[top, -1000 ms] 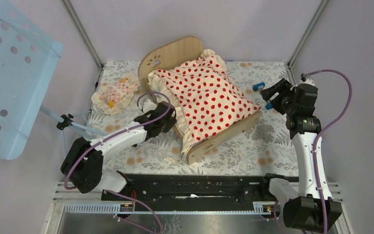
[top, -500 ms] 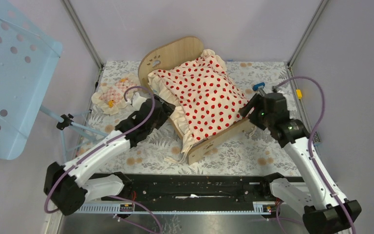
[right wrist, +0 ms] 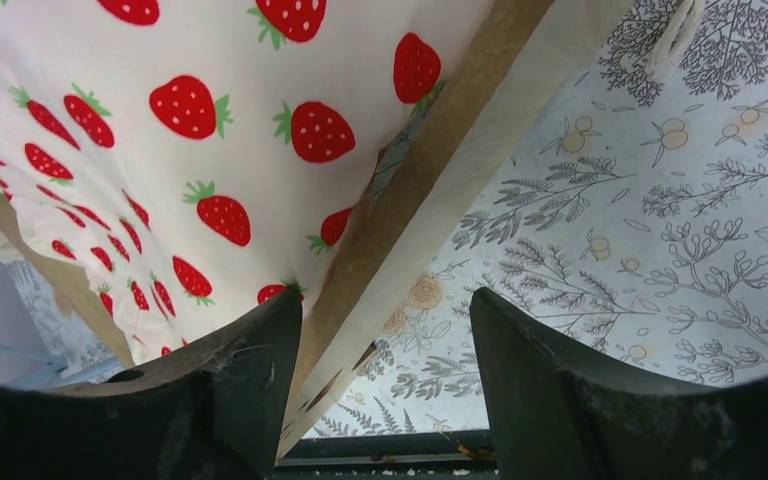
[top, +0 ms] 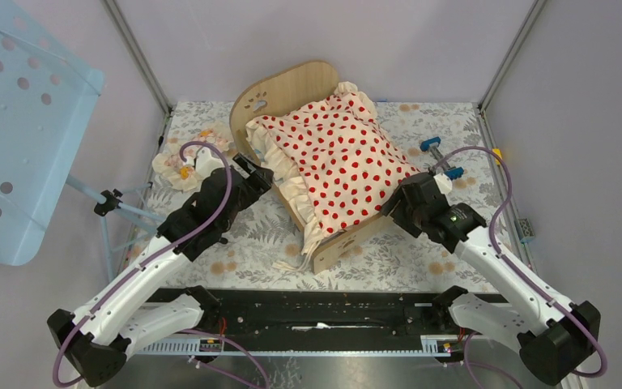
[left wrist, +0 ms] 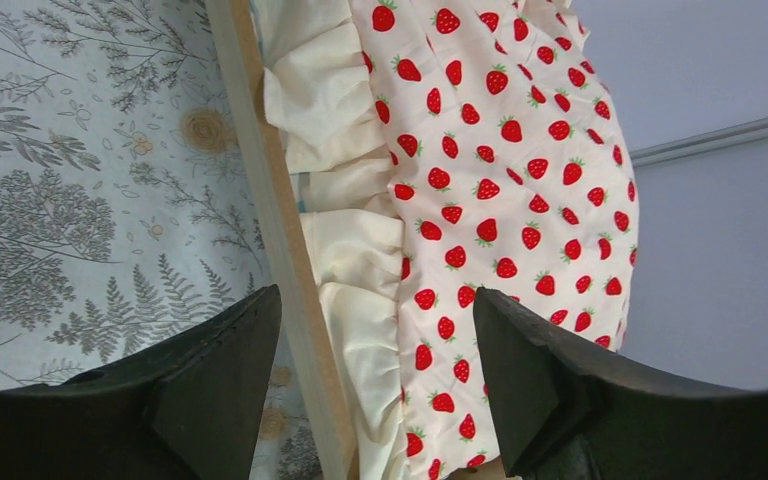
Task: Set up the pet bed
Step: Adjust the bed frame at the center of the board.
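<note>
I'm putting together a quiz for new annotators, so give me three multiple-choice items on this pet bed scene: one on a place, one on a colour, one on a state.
1. Where does the pillow lie?
A. over the footboard
B. on the mat, left of the headboard
C. against the right wall

2. What colour are the strawberries on the blanket?
A. blue
B. green
C. red

3. How does the left gripper stand?
A. open, clear of the bed's side rail
B. shut on the blanket
C. shut on the pillow

Answers: B, the top view shows the pillow on the mat beside the headboard. C, both wrist views show red berries on cream cloth. A, the left wrist view shows the fingers spread, with the rail well beyond them.
</note>
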Controlling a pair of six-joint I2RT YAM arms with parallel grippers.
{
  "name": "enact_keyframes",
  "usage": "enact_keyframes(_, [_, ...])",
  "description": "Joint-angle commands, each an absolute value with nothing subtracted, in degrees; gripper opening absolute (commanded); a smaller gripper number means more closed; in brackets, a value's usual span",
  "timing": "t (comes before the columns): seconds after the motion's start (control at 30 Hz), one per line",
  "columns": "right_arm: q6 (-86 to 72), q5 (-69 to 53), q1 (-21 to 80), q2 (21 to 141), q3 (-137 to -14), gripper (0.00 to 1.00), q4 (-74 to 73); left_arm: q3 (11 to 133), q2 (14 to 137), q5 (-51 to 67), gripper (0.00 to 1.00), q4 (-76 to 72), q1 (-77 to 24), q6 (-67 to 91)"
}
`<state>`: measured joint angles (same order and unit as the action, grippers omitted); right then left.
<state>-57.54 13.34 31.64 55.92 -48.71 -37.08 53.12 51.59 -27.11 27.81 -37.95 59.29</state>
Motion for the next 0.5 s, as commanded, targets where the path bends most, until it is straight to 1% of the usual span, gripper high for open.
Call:
enact_keyframes(0.0, [-59.3, 17.7, 32.3, 58.0, -49.3, 0.67, -35.3, 53.7, 50.6, -28.4, 0.74, 28.6, -37.9, 55.8])
enact_keyframes(0.13, [-58.2, 19.4, 32.2, 59.5, -49.1, 0.62, -35.5, 54.1, 50.2, -28.6, 0.74, 29.0, -37.9, 53.8])
enact_keyframes(0.23, [-56.7, 19.9, 32.2, 62.0, -49.6, 0.59, -34.9, 54.6, 50.1, -29.0, 0.74, 29.4, -37.9, 52.3])
enact_keyframes(0.3, [-55.6, 19.8, 32.2, 64.0, -50.1, 0.55, -34.2, 55.2, 50.0, -29.1, 0.74, 30.1, -37.9, 51.4])
enact_keyframes(0.47, [-50.2, 23.7, 32.2, 65.6, -53.7, 0.30, -35.6, 56.7, 49.6, -28.7, 0.74, 31.9, -37.9, 47.0])
